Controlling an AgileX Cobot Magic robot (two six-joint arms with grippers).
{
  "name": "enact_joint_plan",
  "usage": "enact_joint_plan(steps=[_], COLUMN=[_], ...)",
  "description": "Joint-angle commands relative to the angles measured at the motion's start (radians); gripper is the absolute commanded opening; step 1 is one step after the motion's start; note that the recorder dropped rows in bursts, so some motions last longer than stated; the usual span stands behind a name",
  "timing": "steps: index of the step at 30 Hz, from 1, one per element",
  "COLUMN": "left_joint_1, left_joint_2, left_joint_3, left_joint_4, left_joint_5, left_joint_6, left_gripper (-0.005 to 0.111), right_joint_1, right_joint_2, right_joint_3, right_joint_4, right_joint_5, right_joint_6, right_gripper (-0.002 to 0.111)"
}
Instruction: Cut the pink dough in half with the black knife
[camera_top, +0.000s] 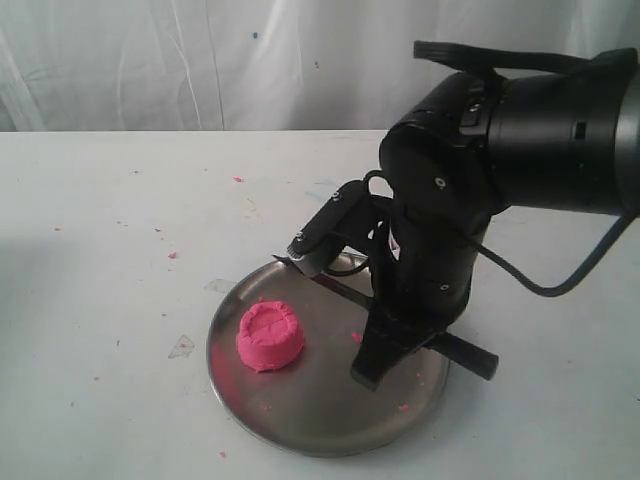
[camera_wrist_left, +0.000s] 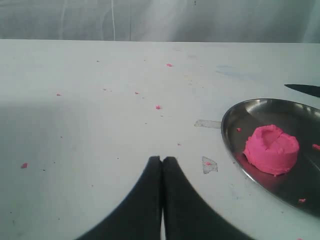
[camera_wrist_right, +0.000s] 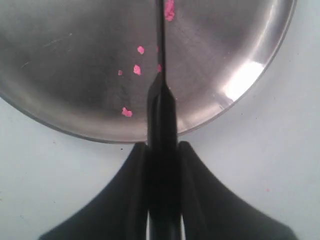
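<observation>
Black knife (camera_wrist_right: 161, 90) clamped in right tool (camera_wrist_right: 162, 155) at steel plate (camera_wrist_right: 75, 115) rim.

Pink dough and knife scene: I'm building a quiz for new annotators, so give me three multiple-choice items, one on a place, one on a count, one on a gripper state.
1. Where does the pink dough sit?
A. On the steel plate
B. On the bare table
C. Between the left gripper's fingers

2. How many lumps of pink dough are there, not counting crumbs?
A. Three
B. Two
C. One

3. What is the right gripper doing?
A. Open above the dough
B. Shut on the black knife
C. Shut on nothing

Answers:
1. A: the exterior view shows the lump on the left part of the plate.
2. C: exterior and left wrist views both show a single round dented lump, uncut.
3. B: the right wrist view shows the knife handle clamped between the fingers, blade running out over the plate.
</observation>
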Motion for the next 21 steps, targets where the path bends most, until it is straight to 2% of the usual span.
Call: enact_joint_plan(steps=[1, 4, 12, 14, 15, 16, 17, 21], left_joint_1=[-0.004, -0.004, -0.004, -0.004, -0.004, -0.004, -0.004, -0.004], left_joint_2=[-0.005, -0.005, -0.005, -0.005, -0.005, -0.005, -0.005, -0.005], left_joint_3=[0.005, 0.005, 0.005, 0.005, 0.005, 0.005, 0.005, 0.005], left_joint_4=[-0.004, -0.004, 0.0, 0.028, 0.028, 0.022, 0.014, 0.012], left_joint_5=[0.001, 0.001, -0.005, -0.117, -0.205, -0.231, -0.267, -0.302], left_joint_6=[0.0, 0.0, 0.0, 0.073, 0.038, 0.0, -0.136, -0.382], left_gripper=[0.0, 0.0, 0.0, 0.0, 0.0, 0.0, 0.0, 0.0], right_joint_1=[0.008, 0.008, 0.008, 0.008, 0.012, 0.018, 0.028, 0.055], right_joint_2=[-0.008, -0.008, -0.008, -0.006, 0.003, 0.009, 0.021, 0.047], right_joint_3=[-0.01, -0.01, -0.01, -0.01, -0.01, -0.011, -0.011, -0.011], right_joint_4=[-0.012, 0.024, 0.049, 0.061, 0.062, 0.062, 0.057, 0.057], right_joint_5=[-0.012, -0.066, -0.077, -0.075, -0.073, -0.073, -0.077, -0.068], right_joint_6=[0.03, 0.047, 0.047, 0.047, 0.045, 0.045, 0.044, 0.041], right_gripper=[0.0, 0.0, 0.0, 0.0, 0.0, 0.0, 0.0, 0.0])
